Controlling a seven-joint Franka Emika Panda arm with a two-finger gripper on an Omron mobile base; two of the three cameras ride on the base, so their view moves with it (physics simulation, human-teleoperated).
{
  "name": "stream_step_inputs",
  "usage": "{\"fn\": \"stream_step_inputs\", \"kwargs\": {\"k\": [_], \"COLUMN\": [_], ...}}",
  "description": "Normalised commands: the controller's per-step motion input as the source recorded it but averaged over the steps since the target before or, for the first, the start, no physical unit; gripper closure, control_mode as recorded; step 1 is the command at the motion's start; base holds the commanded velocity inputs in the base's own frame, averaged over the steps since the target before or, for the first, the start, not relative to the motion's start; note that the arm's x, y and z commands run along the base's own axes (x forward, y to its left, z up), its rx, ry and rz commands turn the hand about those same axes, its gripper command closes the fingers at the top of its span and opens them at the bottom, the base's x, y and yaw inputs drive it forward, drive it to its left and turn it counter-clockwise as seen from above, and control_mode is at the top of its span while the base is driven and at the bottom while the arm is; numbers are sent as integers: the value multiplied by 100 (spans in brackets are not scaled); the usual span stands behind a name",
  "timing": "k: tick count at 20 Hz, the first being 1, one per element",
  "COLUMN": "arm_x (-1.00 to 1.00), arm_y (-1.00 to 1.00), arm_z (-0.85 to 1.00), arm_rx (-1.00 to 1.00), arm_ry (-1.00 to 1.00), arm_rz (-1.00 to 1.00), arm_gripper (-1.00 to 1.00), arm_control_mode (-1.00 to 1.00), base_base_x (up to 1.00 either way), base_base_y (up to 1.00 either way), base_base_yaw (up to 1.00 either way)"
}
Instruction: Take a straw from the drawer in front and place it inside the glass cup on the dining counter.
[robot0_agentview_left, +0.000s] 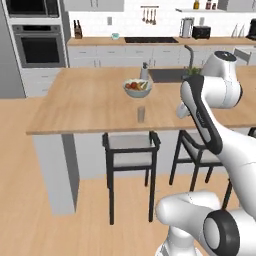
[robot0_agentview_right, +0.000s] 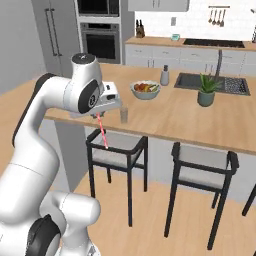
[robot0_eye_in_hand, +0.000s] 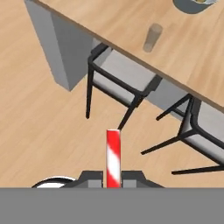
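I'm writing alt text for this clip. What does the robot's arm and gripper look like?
A glossy white arm of rounded, bulbous segments, with dark grey-black bands and round caps at the joints. It ends in a boxy pale hand and a small two-finger gripper with dark tips. No cables visible.

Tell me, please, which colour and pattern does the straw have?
The straw is red with white diagonal stripes; the hand view shows it best.

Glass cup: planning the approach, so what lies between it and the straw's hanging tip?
In the hand view, the black stool and the dining counter edge lie between the straw and the glass cup.
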Motion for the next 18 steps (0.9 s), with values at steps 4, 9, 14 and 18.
{"fn": "stream_step_inputs", "kwargs": {"k": [4,9,14,18], "arm_x": [0,0,0,0], "arm_y": [0,0,0,0], "arm_z": [0,0,0,0], "arm_rx": [0,0,0,0], "arm_ry": [0,0,0,0], "arm_rz": [0,0,0,0], "arm_gripper": [100,100,100,100], "arm_control_mode": [100,100,100,100], "base_base_x": [57,82,100,100], "base_base_y": [60,42,24,4], "base_base_yaw": [-38,-32,-19,0]}}
